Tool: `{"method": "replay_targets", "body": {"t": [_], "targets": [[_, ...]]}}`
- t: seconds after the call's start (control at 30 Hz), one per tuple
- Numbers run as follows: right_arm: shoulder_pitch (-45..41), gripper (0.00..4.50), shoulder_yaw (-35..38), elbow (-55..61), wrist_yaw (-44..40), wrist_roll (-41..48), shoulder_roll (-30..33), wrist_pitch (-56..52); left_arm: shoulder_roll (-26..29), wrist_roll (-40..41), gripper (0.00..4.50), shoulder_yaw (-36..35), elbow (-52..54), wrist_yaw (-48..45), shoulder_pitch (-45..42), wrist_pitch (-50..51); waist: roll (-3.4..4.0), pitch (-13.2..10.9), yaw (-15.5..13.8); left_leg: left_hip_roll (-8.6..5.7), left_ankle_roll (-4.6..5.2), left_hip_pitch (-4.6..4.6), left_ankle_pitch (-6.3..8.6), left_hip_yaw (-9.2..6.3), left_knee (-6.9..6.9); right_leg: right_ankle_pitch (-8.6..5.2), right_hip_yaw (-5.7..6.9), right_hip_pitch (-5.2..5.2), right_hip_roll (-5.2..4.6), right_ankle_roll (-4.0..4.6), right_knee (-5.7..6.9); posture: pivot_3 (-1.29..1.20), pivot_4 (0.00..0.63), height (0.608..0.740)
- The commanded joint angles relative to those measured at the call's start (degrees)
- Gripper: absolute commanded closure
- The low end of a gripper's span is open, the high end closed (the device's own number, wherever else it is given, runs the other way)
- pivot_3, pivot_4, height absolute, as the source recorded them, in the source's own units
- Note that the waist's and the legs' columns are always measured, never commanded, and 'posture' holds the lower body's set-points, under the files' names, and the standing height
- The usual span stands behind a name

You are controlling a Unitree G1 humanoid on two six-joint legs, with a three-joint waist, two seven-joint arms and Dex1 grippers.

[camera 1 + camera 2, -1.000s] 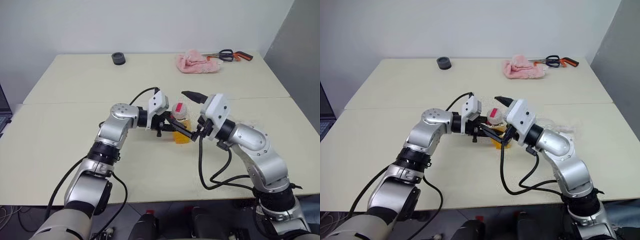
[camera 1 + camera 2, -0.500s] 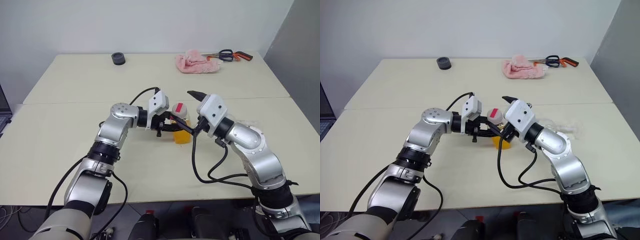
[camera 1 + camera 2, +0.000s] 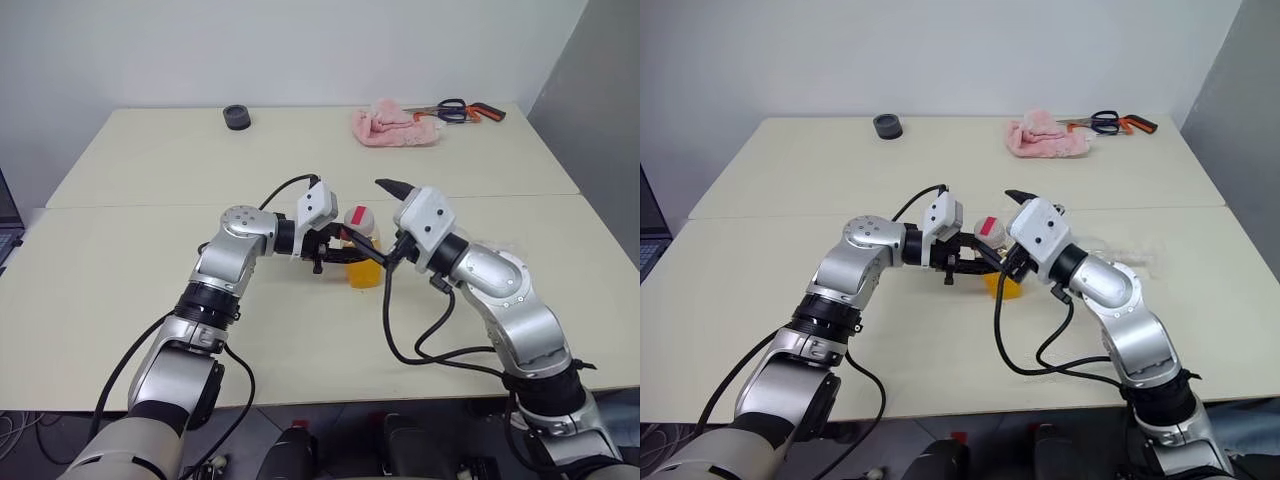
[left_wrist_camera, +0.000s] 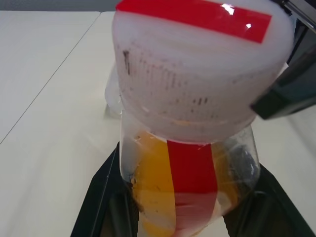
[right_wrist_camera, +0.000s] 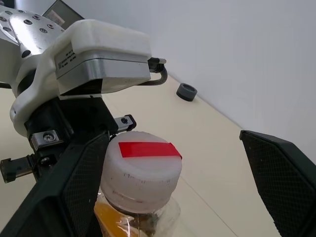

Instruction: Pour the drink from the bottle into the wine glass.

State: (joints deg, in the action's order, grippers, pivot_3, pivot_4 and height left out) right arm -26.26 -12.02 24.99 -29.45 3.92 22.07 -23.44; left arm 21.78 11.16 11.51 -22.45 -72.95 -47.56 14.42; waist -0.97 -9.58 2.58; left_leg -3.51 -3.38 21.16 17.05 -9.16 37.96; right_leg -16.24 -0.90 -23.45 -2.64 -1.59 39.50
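White wall behind, two pale cream tables butted together with a seam running across. Bottle stood upright near the middle of the near table, white cap on with a red strip over its top, red label strip down the side. Drink filled the lower body, orange-yellow. Left gripper reached in from the left, pointing to the right, its black fingers clamped on the bottle's upper body, one on each side, per left wrist view. Right gripper came in from the right, jaws spread wide: one finger sat close beside the cap on one side, the other finger stood well apart on the other side, so the cap lay between them, nothing pinched. Could not tell if the near finger touched the cap. Wine glass was just a faint clear shape on the near table to the right of the right arm, mostly hidden; could not tell upright or lying. Far table: small dark round piece toward the left rear, pink cloth bunched at the right rear, scissors with black and orange handles just beyond the cloth.
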Motion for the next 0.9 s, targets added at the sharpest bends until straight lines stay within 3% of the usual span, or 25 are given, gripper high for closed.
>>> {"method": "replay_targets", "body": {"t": [0.03,0.63,0.9], "targets": [[0.3,0.00,3.6,2.0,0.1,0.5,1.3,0.4,1.0,0.1,2.81,-0.3,1.7,-0.4,-0.8,-1.4,0.00,0.0,0.0,0.00,0.00,0.00,0.00,0.00,0.00,0.00,0.00,0.00,0.00,0.00,0.00,0.00,0.150,0.740],[2.3,0.00,6.9,5.8,-1.1,5.5,4.7,-2.0,1.3,0.0,2.81,-0.4,0.6,-0.2,-1.4,-2.6,0.00,0.0,0.0,0.00,0.00,0.00,0.00,0.00,0.00,0.00,0.01,0.01,0.01,0.00,0.00,0.00,0.150,0.740],[2.0,0.00,7.5,11.0,-3.8,12.3,5.1,-7.0,1.2,-0.1,2.81,-0.4,-0.1,-0.4,-1.8,-2.8,0.00,0.0,0.0,0.02,0.01,0.00,0.00,0.00,0.00,0.00,0.01,0.03,0.01,0.00,-0.01,0.00,0.150,0.740]]}}
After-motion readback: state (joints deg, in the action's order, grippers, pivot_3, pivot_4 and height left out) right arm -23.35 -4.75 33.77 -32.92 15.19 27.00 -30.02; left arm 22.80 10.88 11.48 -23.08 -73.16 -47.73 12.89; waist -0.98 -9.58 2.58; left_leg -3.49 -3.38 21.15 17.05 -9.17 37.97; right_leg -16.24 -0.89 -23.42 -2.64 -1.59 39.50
